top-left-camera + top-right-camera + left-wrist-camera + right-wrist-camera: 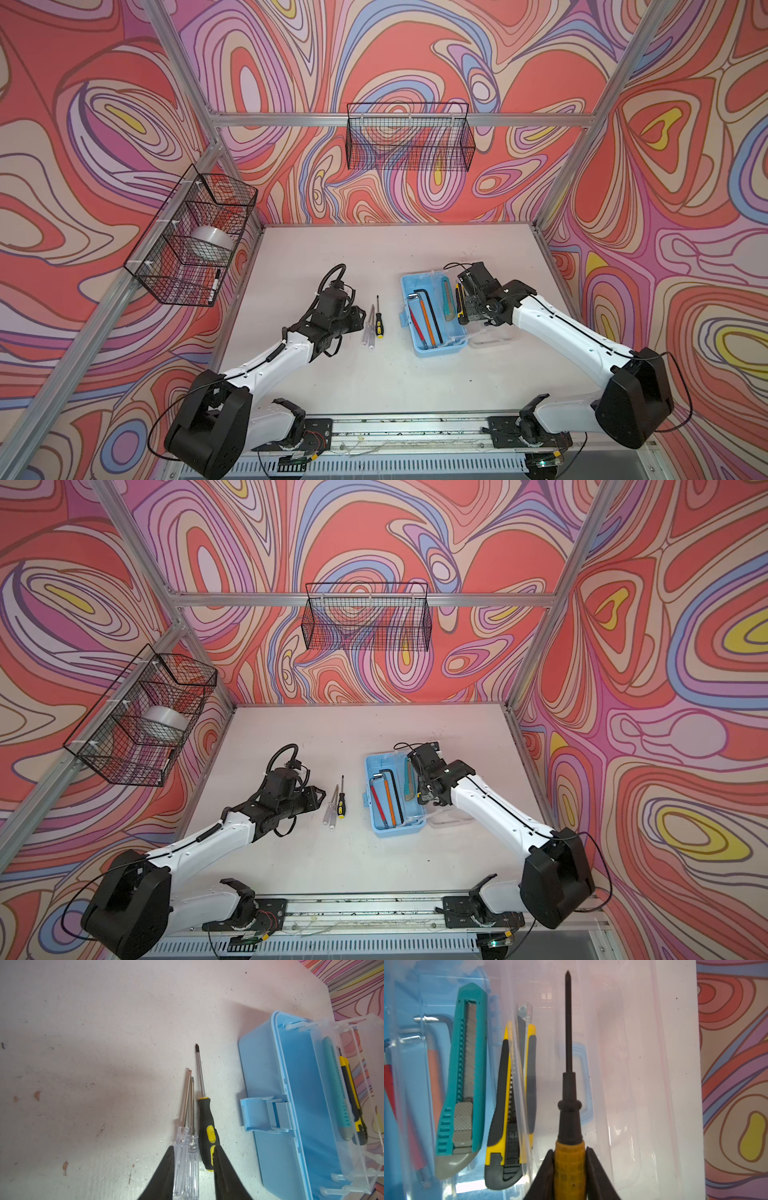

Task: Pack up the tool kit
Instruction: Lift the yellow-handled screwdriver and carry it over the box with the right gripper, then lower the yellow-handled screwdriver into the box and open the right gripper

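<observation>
Pinkish-white tabletop (374, 257), scuffed, fills the lower middle of both top views. Walls all round carry red, pink and purple swirls, w/ aluminium frame bars (291, 119) along the edges. A black wire basket (409, 137) hangs at upper ctr. A second wire basket (166, 266) hangs at mid left w/ a tape roll (210, 243) in it.

Tool kit (436, 352) sits right of ctr on the table, its clear lid (492, 337) lying open on its right side. Hex keys (432, 318), an orange stick (427, 322) and a red stick (415, 326) lie inside. Teal knife (463, 1076) and yellow knife (506, 1109) lie side by side in the clear part.

Left gripper (193, 1151) – jaws part open, narrow gap, over the handles of two clear-handled screwdrivers (192, 1163) on the table left of the kit. A black-yellow screwdriver (205, 1126) lies just beside them. Contact: cannot tell. Right gripper (569, 1150) pinches a yellow-handled screwdriver (569, 1167) from both sides, black shaft pointing out over clear plastic next to the yellow knife.

Left arm (270, 357) reaches from lower left towards ctr, low and stretched. Right arm (552, 328) comes from lower right – wrist bent down over the kit's right edge.
</observation>
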